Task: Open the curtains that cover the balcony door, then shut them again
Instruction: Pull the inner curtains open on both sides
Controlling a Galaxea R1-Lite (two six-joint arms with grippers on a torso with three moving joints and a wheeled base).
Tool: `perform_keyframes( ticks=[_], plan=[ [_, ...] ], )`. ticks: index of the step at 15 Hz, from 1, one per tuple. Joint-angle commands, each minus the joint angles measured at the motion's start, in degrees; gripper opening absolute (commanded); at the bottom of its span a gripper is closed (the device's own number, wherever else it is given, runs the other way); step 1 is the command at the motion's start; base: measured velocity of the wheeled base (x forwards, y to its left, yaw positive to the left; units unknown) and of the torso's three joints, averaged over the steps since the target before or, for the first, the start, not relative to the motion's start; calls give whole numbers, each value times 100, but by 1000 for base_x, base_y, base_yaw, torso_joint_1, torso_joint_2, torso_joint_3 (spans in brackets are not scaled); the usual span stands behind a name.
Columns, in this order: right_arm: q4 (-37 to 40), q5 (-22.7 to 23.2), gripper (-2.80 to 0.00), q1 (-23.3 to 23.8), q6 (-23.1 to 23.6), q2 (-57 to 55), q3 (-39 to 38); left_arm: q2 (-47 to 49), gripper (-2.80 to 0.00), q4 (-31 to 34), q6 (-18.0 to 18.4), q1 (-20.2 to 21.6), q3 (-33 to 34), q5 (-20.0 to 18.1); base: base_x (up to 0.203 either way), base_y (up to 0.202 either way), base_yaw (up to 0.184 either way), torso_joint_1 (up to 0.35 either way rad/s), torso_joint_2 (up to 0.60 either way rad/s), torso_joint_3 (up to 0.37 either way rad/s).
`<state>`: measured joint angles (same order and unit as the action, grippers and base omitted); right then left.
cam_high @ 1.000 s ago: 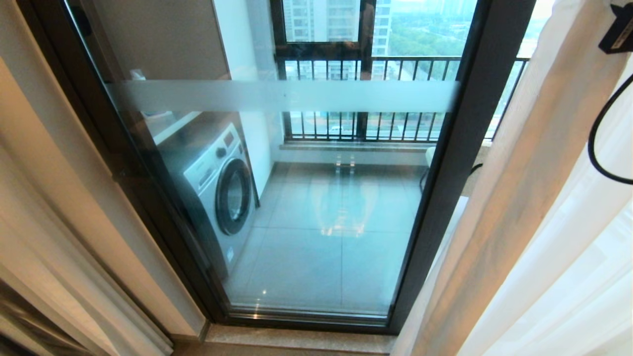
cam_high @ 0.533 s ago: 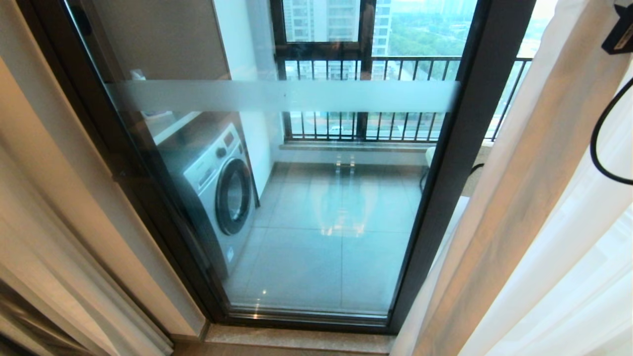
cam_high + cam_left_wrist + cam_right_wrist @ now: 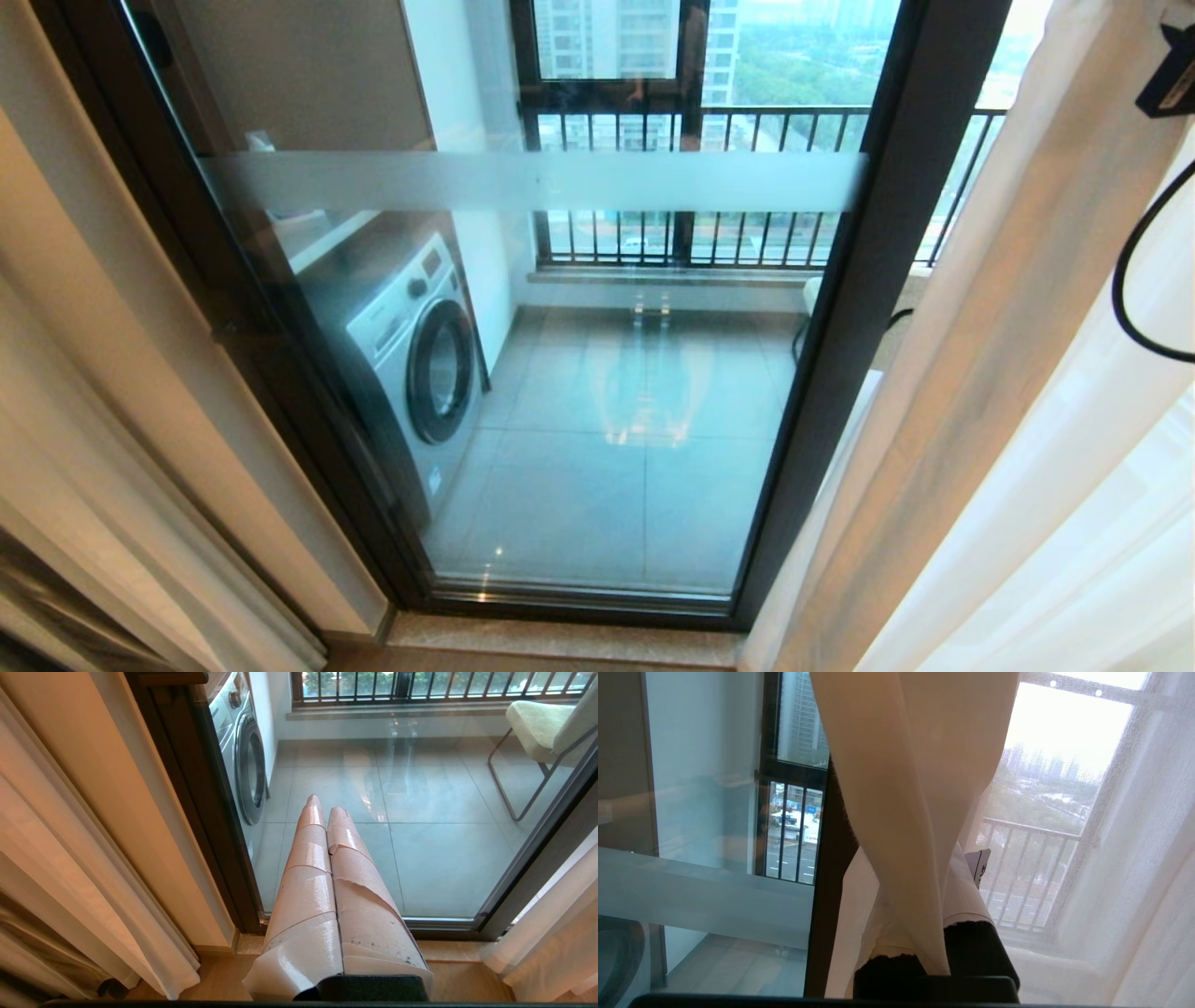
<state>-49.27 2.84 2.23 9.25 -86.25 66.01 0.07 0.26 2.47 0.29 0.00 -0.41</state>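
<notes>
The balcony door point(image 3: 597, 392) stands uncovered in the middle, glass in a dark frame point(image 3: 864, 280) with a frosted band. Curtains hang at both sides: a beige drape point(image 3: 990, 373) with sheer white fabric point(image 3: 1102, 523) on the right, and more beige folds point(image 3: 84, 420) on the left. In the right wrist view my right gripper point(image 3: 938, 872) is shut on the edge of the beige drape point(image 3: 896, 788), which runs between its taped fingers point(image 3: 969, 891). A black part of that arm point(image 3: 1172, 79) shows at the head view's top right. My left gripper point(image 3: 326, 805) is parked low before the glass, shut and empty.
Behind the glass, on the tiled balcony, stand a washing machine point(image 3: 411, 355) at the left and a chair point(image 3: 537, 728) at the right. A black railing point(image 3: 747, 121) runs along the far window. A stone sill point(image 3: 560, 639) lies under the door.
The right arm's black part and the drape's edge have drifted slightly to the right in the head view. The left arm has not moved.
</notes>
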Motion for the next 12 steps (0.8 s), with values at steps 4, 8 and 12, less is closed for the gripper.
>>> perform_keyframes(
  ticks=[4, 8, 12],
  plan=[
    [-30, 15, -280, 9, -2, -15, 8, 1, -280, 0, -7, 1, 0, 0, 0, 0, 0, 0, 0, 0],
    [-30, 15, -280, 23, -2, 3, -13, 1, -280, 0, -1, 6, 0, -3, 0, 0, 0, 0, 0, 0],
    [-30, 15, -280, 32, -2, 12, -9, 1, -280, 0, -1, 6, 0, -3, 0, 0, 0, 0, 0, 0]
  ],
)
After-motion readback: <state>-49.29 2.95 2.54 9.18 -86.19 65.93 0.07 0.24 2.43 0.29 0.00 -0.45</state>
